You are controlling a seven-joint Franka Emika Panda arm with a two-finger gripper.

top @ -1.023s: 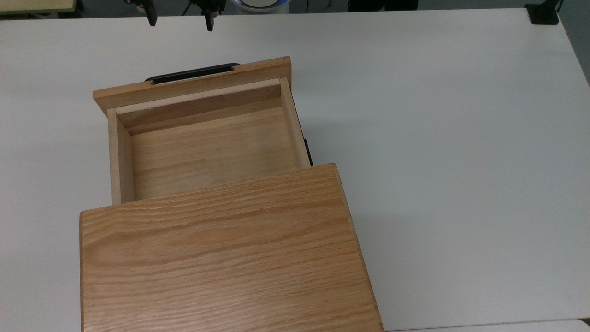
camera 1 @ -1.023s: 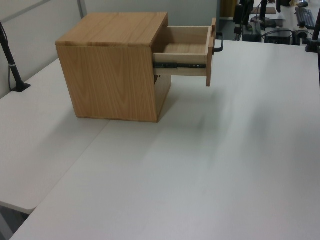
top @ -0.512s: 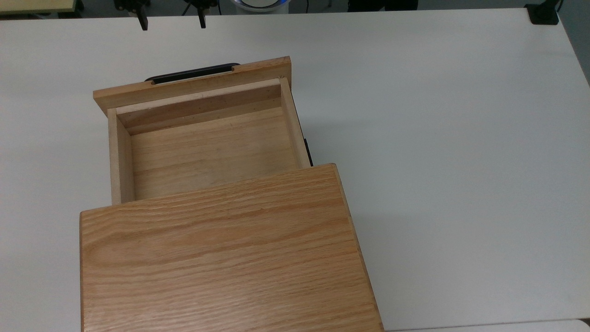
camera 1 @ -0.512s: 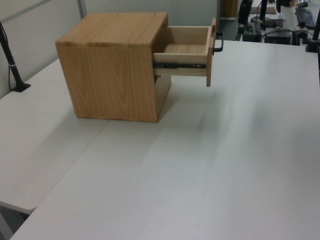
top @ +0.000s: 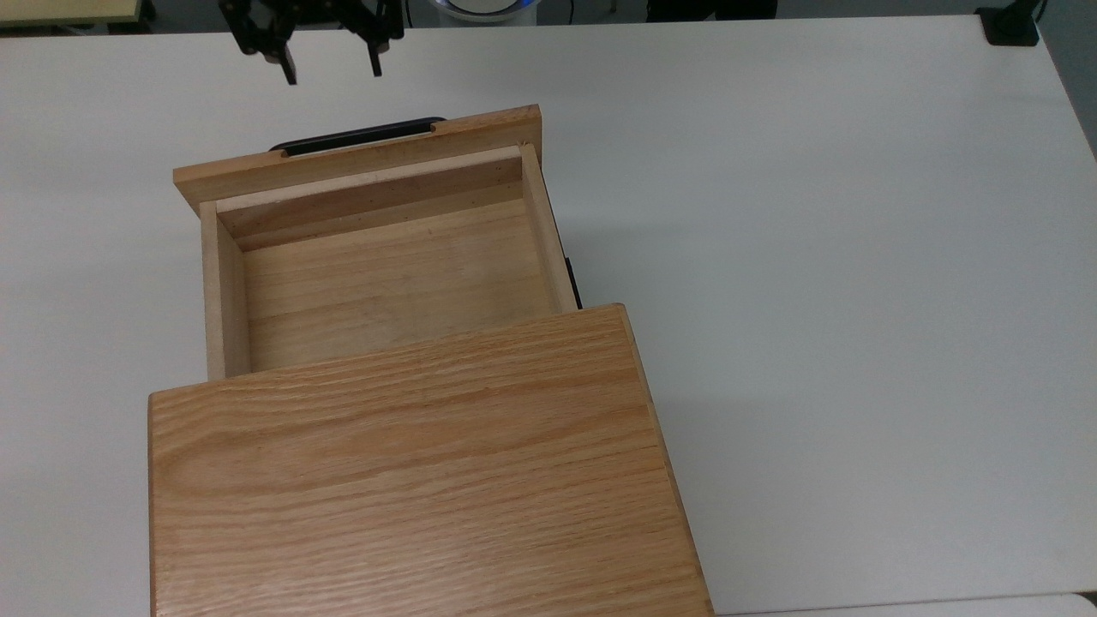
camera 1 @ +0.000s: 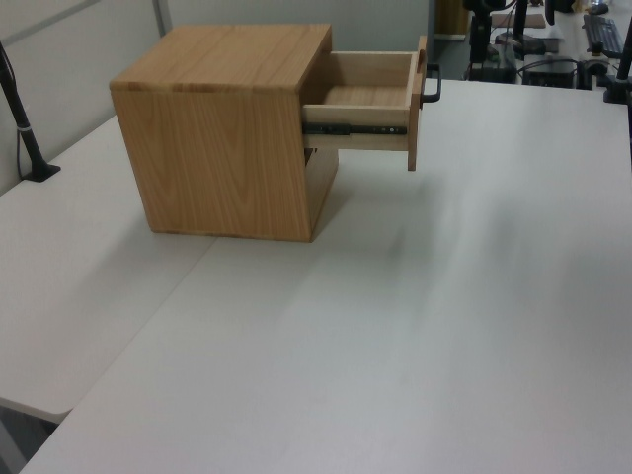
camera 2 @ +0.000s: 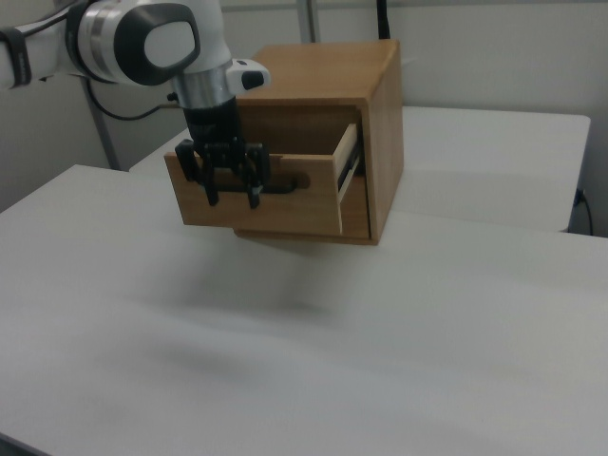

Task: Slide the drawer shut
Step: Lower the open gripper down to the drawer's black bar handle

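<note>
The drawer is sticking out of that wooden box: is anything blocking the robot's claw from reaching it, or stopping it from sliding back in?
Nothing visible. The gripper hangs open before the drawer, bare table between, and the drawer is empty.

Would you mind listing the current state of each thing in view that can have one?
drawer: pulled well out of the cabinet, empty inside, nothing touching it.
handle: free, not gripped.
cabinet: upright on the table, its top bare.
hand: open, above the table, beyond the drawer's front, apart from the handle.
table: white, carrying the cabinet.
</note>
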